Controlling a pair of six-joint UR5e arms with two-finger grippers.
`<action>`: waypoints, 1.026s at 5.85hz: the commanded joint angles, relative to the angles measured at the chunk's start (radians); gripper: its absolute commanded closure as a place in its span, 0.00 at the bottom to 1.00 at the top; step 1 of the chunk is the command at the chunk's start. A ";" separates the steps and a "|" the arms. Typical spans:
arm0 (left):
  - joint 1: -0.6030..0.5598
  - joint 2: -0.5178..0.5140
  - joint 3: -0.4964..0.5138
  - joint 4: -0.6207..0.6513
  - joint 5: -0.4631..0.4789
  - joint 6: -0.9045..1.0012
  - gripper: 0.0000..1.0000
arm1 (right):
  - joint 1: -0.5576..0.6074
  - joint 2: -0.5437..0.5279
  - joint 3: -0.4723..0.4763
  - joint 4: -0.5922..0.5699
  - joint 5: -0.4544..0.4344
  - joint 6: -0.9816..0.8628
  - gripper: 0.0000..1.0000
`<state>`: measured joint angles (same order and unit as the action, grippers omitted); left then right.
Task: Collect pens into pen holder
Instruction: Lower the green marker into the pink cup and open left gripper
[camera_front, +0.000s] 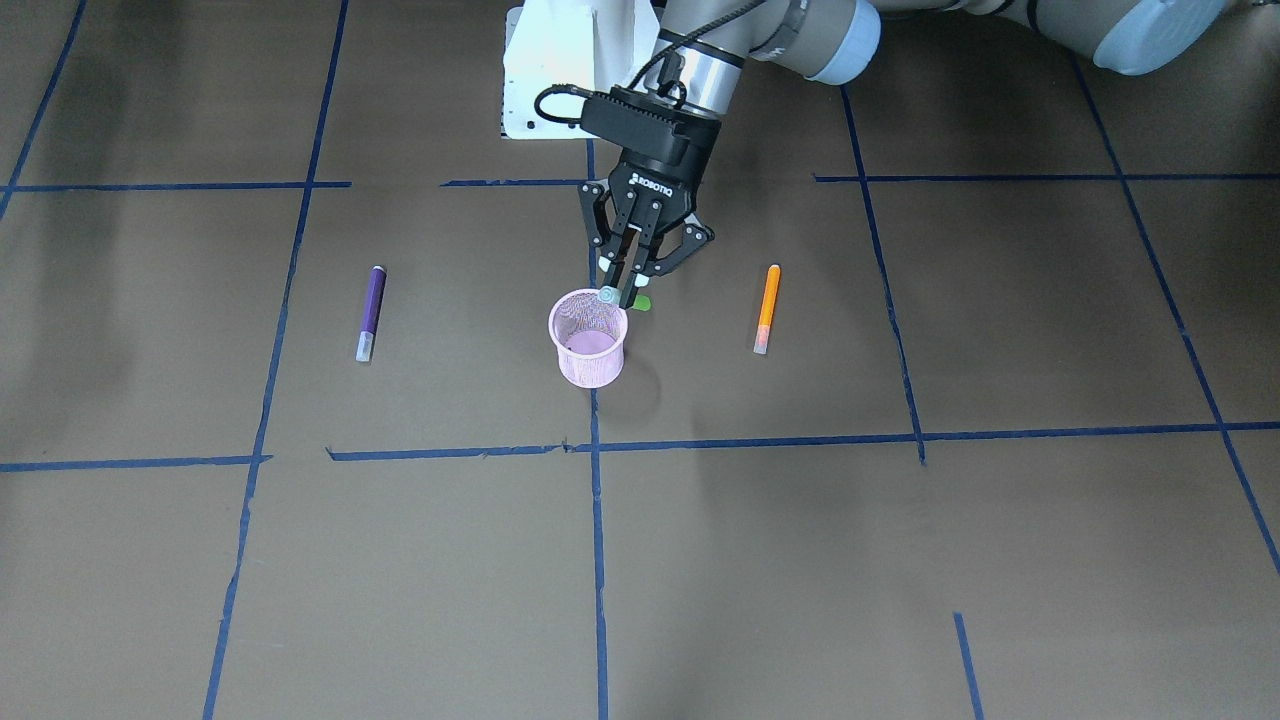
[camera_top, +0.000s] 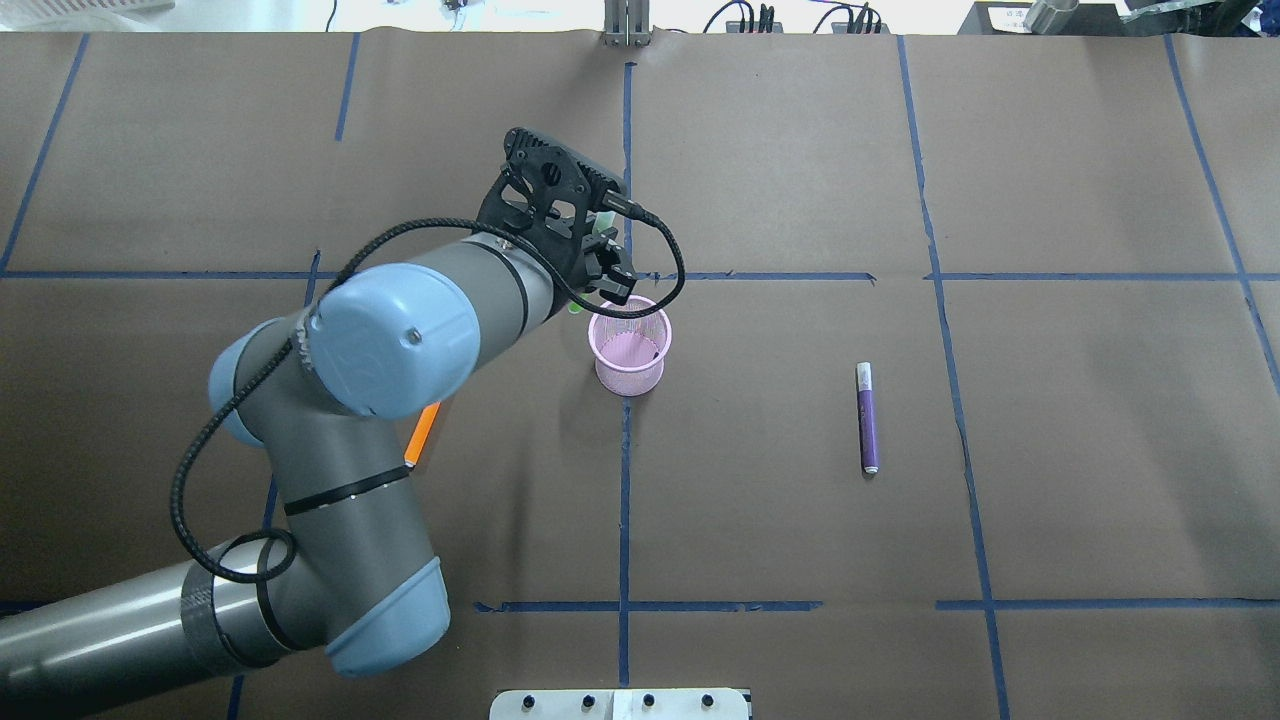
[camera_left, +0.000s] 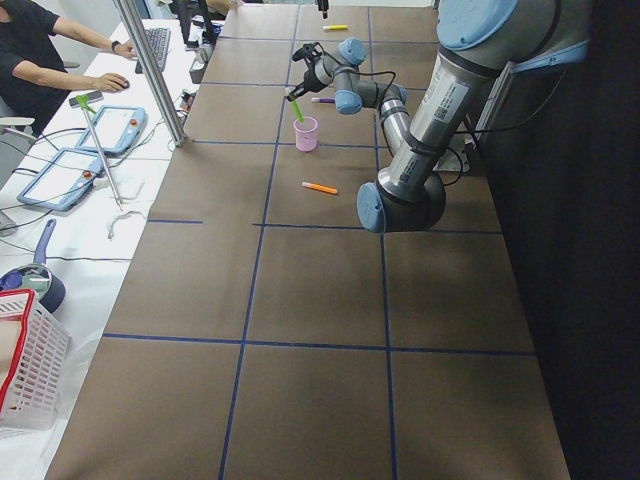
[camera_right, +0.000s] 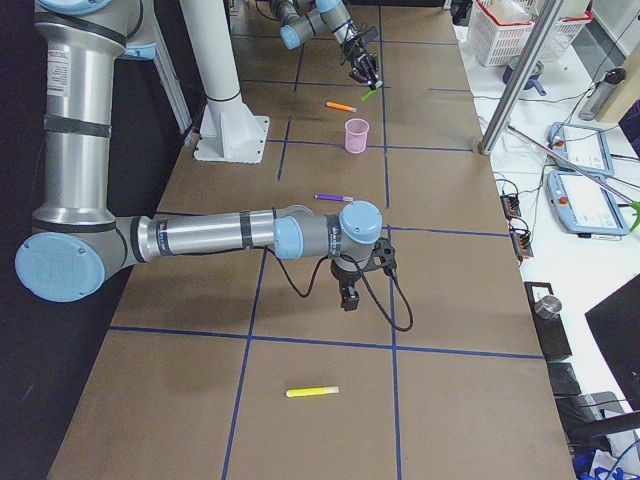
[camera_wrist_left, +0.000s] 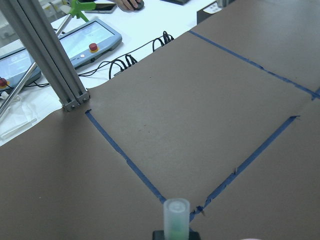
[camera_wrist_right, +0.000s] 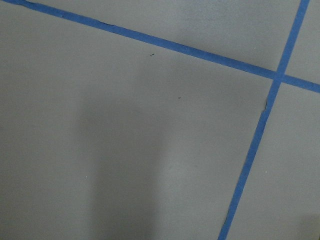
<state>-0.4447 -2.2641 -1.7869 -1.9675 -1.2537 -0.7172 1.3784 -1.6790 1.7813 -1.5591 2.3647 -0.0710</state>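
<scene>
Green pen (camera_front: 641, 303): clamped between the fingers of the left gripper (camera_front: 627, 283) and tilted. Its whitish cap end shows at the near side of the hand in the front view. Judged light, stiff and smooth-barrelled, so it may swivel in a two-finger pinch. Mid-barrel looks the best place to grip, clear of the cap.

Holder (camera_front: 590, 368): just below the hand and upright, with no pen inside. The mesh cup looks light enough to tip if the pen or a finger knocks its rim. A dropped pen would probably lean on that rim.

Orange pen (camera_front: 767, 308): flat on the table, well apart from the hand on the robot's left.

Purple pen (camera_front: 371, 312): flat on the table, well apart on the robot's right.

Right gripper (camera_right: 348, 292): far from the holder, well above bare table. Whether its fingers are apart or together cannot be told.
</scene>
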 joint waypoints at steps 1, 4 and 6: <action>0.024 -0.051 0.061 -0.023 0.043 -0.031 0.91 | -0.001 0.001 -0.003 0.002 -0.038 0.000 0.00; 0.064 -0.034 0.130 -0.138 0.126 -0.036 0.43 | -0.001 -0.001 -0.006 0.002 -0.038 0.002 0.00; 0.061 -0.032 0.127 -0.156 0.138 -0.034 0.26 | -0.001 -0.001 -0.019 0.002 -0.039 0.002 0.00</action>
<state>-0.3807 -2.2968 -1.6582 -2.1179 -1.1197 -0.7519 1.3775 -1.6789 1.7699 -1.5570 2.3265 -0.0690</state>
